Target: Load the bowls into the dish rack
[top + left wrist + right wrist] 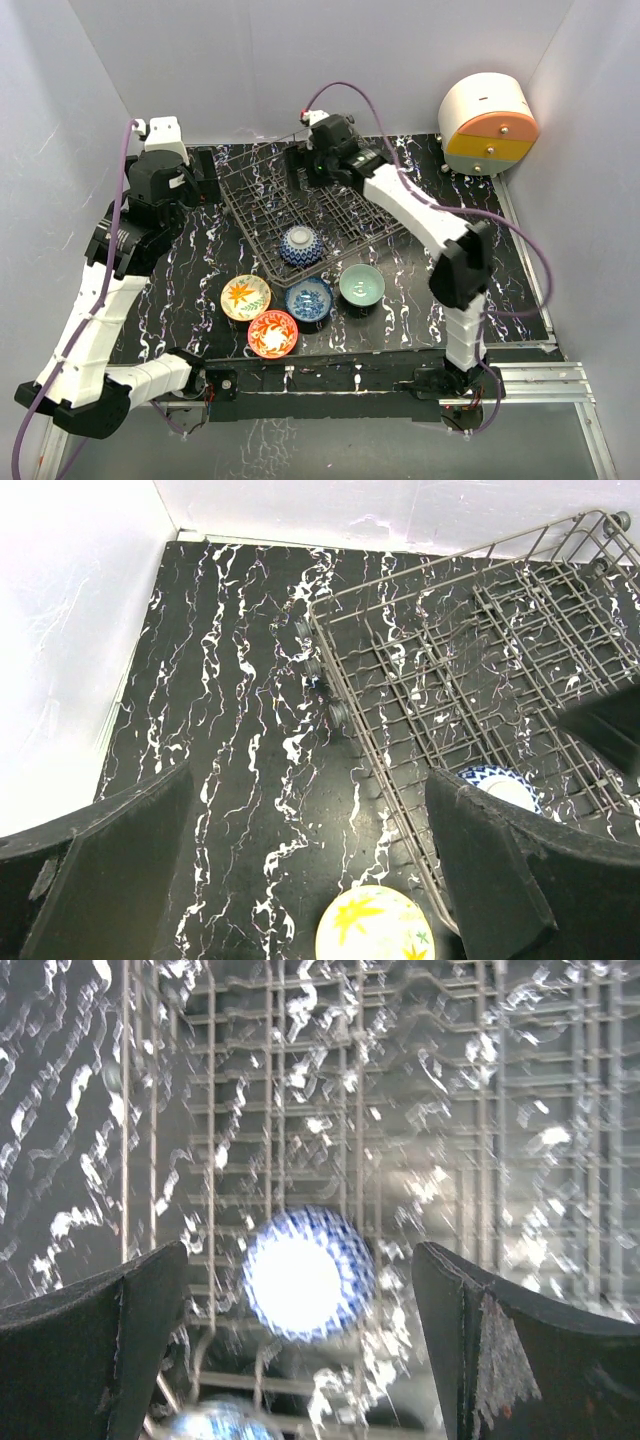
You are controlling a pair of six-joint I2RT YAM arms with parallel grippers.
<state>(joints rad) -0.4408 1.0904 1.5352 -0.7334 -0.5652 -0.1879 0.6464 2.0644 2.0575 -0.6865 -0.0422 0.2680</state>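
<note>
We are looking at the dish rack, a wide rectangular grid of thin dark grey wire. It is lying at a slant on the black table, which has white marble veins. One blue-white bowl is sitting inside the rack at its near edge. It seems to be bottom up, showing a blue net pattern around a pale round foot.

Four more small, round, glossy bowls are standing upright just in front of the rack. These are the yellow-orange floral bowl, the second blue-white bowl, the grey-green bowl and, farthest from the rack, the orange-red bowl.

The left gripper is hanging beside the rack's left side with its fingers wide apart, holding nothing. The right gripper is hovering above the rack, over the bowl inside it. Its fingers are also spread and empty, though its own view is blurred.
</note>
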